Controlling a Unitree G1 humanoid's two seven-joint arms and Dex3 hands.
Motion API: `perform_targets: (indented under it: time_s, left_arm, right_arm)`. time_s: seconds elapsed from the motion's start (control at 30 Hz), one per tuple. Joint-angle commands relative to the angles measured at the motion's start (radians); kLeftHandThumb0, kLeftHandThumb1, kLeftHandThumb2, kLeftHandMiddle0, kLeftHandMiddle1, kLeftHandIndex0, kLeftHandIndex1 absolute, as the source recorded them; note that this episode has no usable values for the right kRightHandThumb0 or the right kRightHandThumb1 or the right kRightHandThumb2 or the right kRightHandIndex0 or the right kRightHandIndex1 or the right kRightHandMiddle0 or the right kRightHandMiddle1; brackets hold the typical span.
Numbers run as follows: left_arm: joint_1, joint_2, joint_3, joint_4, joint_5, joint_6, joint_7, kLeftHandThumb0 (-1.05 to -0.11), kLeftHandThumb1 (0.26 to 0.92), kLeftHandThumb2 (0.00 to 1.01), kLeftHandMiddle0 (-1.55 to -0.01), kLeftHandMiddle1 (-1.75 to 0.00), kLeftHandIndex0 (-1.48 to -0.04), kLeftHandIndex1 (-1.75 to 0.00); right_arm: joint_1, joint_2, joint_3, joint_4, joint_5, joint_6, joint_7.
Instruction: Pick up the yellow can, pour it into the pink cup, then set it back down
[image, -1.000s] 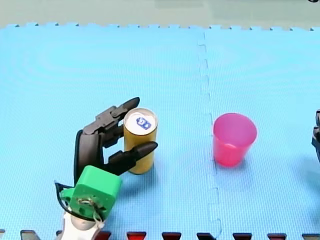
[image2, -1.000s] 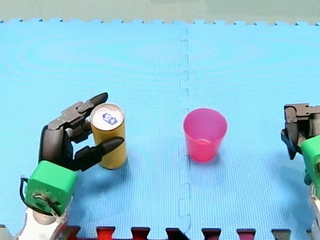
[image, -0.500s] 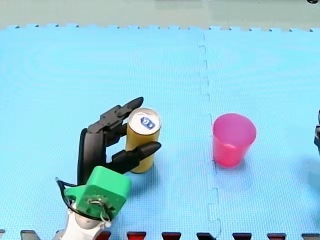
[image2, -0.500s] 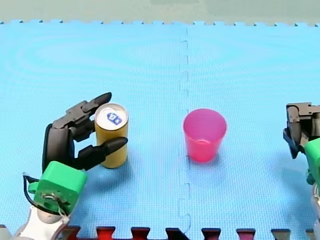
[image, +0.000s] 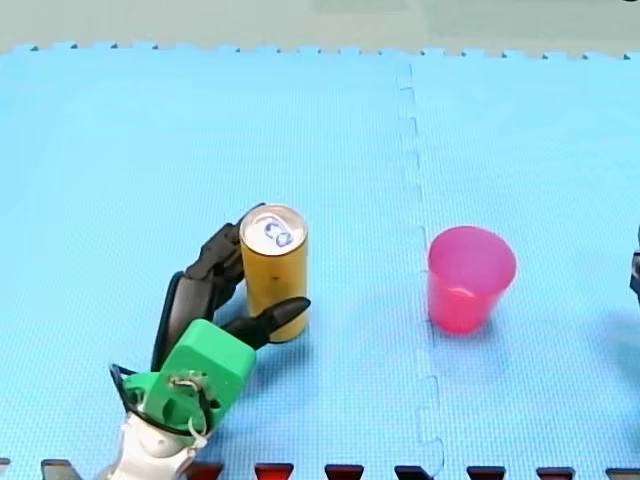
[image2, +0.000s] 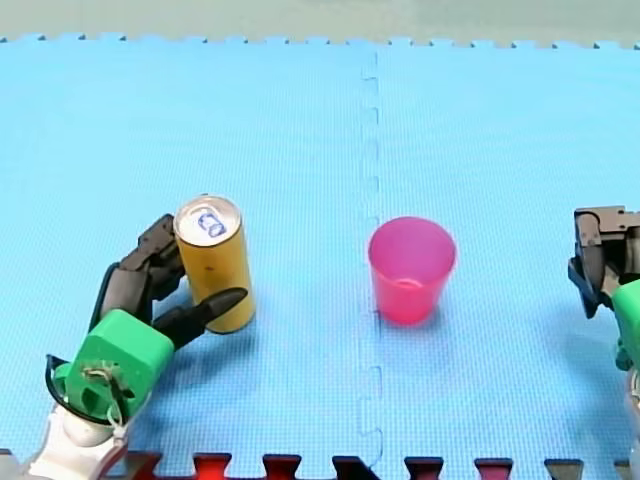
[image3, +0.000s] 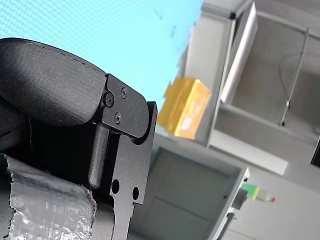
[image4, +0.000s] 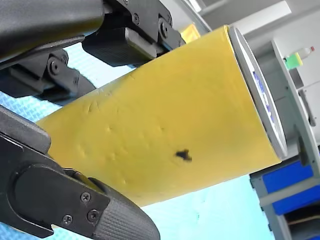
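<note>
Since half a second ago, the left hand (image: 205, 300) has opened around the yellow can (image: 273, 285). Its two long fingers (image2: 150, 262), which reached past the can's rim before, are now round the far side. The thumb (image: 278, 315) is at the near side low down. So we call it letting go, can leaning in the hand. The can's top sits a bit higher and further left in the head views than before; we cannot tell if its base has left the blue mat (image: 200, 130).

The pink cup (image: 468, 280) has not moved. It stands upright, well apart from the left hand on its thumb side, between the two hands. Inside we see just its pink floor. The can's contents are hidden under a silver lid with a blue-and-white mark.

The second wrist view shows the can's yellow side with small dents and one dark speck.

The right hand (image2: 600, 262) sits at the far right edge; clenched or released, we cannot tell.
</note>
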Motion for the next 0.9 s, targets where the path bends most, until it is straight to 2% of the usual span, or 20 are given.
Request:
perform_targets:
  time_s: [0.0,0.4,0.6,0.87]
  left_arm:
    - [-0.003,0.004,0.003,-0.015,-0.009,0.012,-0.010,-0.875,0.745,0.00,-0.33,0.00,-0.25,0.00]
    - [0.002,0.005,0.008,-0.031,-0.025,0.020,-0.039,-1.032,0.761,0.00,-0.26,0.00,-0.15,0.00]
    - [0.009,0.012,0.010,-0.049,-0.039,0.012,-0.085,-1.046,0.752,0.00,-0.23,0.00,-0.13,0.00]
    - [0.020,-0.002,0.031,-0.070,-0.097,0.018,-0.161,-1.037,0.734,0.00,-0.21,0.00,-0.12,0.00]
  right_arm:
    - [-0.003,-0.005,-0.002,0.000,0.004,-0.004,0.001]
    - [-0.009,-0.004,-0.008,0.008,0.012,0.000,0.013]
    - [-0.010,-0.002,-0.009,0.011,0.013,-0.001,0.013]
    - [-0.011,-0.002,-0.012,0.015,0.016,-0.002,0.020]
